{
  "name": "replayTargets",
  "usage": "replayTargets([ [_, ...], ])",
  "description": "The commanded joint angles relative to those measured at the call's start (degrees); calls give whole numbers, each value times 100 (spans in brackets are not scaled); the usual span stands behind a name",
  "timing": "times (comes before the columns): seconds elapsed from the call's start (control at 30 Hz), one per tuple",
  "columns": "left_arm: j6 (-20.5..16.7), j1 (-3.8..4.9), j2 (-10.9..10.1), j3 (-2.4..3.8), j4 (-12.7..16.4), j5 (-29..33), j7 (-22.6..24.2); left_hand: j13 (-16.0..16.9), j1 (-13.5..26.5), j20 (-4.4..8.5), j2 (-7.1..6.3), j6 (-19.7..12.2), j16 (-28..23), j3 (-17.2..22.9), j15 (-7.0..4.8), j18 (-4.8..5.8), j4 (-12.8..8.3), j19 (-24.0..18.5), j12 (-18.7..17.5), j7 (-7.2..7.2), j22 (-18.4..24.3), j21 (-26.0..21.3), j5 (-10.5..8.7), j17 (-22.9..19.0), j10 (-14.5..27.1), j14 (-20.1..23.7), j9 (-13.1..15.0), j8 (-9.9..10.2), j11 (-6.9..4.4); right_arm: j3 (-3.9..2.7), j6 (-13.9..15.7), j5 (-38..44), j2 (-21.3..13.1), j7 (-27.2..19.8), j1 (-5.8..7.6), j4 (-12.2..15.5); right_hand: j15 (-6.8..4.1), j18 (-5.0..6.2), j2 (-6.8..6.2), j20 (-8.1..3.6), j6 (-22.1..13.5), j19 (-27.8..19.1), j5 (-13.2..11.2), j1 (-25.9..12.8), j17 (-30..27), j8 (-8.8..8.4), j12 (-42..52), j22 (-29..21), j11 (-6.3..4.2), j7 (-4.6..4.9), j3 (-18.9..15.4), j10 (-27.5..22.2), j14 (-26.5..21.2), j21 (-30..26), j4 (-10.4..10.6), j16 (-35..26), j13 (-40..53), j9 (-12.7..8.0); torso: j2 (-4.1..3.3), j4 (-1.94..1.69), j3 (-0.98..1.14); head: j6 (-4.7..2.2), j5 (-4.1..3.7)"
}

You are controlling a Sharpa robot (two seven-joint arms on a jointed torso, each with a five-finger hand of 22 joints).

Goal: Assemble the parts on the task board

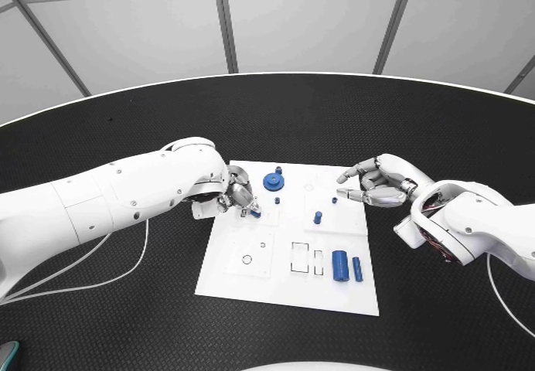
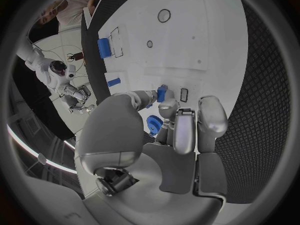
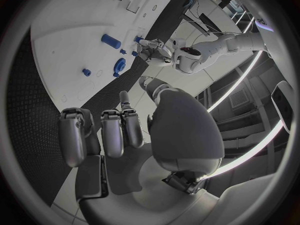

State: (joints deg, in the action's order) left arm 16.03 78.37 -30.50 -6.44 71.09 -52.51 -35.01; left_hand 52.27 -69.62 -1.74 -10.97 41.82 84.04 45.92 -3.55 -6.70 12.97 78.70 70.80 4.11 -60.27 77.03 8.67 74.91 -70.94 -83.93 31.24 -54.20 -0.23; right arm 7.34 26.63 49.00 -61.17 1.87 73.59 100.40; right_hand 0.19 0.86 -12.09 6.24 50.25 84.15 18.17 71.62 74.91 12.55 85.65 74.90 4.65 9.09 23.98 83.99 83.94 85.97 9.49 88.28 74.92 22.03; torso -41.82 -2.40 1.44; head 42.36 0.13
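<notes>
At the task board's [image 1: 251, 286] ten o'clock edge, the left hand [image 1: 235, 196] pinches a small blue part [image 1: 255, 213] in its fingertips. Two blue cylinders [image 1: 347, 267] lie toward five o'clock. At two o'clock the right hand [image 1: 379, 182] hovers, fingers loosely curled, holding nothing.

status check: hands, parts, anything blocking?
Left hand fingers pinch a small blue part over the task board. Right hand open at the board's far right edge, holding nothing. Nothing blocking.
</notes>
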Motion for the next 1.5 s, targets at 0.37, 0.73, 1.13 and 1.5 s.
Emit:
replayTargets([
  [0.37,40,0,-4,0,-6,0,-23,16,24,-13,45,52,-21,849,-51,114,-888,27,31,8,-8,37,48,222,-41,-285,4,-22,-13,0,-16,0,6,8,0,-1,-28,83,66,-40,29,249,26,-8,871,35,-23,782,-41,8,-23,229,462,-37,14,-31,1088,8,2,3,1,27,7],
  [0.73,80,0,12,0,-14,0,-26,24,28,-14,42,56,-21,848,-51,113,-893,25,34,7,-4,36,54,223,-47,-286,4,-22,-14,1,-30,0,16,11,0,-3,-28,83,66,-40,29,249,26,-8,871,35,-23,782,-41,8,-23,229,462,-37,14,-31,1088,8,2,13,5,42,2],
  [1.13,95,0,44,0,-46,0,-50,24,28,-14,42,56,-21,848,-51,113,-893,25,34,7,-4,36,54,223,-47,-286,4,-22,-14,1,-33,0,7,15,-1,15,-28,83,66,-40,29,249,26,-8,871,35,-23,782,-41,8,-23,229,462,-37,14,-31,1088,8,-4,2,11,66,-17],
  [1.5,158,0,83,0,-83,-1,-178,52,39,-17,42,62,-22,847,-53,116,-899,29,48,6,-16,42,63,220,-64,-285,2,-21,-15,1,-26,0,-12,15,-1,36,-28,83,66,-40,29,249,26,-8,871,35,-23,782,-41,8,-23,229,462,-37,14,-31,1088,8,1,6,15,95,-24],
])
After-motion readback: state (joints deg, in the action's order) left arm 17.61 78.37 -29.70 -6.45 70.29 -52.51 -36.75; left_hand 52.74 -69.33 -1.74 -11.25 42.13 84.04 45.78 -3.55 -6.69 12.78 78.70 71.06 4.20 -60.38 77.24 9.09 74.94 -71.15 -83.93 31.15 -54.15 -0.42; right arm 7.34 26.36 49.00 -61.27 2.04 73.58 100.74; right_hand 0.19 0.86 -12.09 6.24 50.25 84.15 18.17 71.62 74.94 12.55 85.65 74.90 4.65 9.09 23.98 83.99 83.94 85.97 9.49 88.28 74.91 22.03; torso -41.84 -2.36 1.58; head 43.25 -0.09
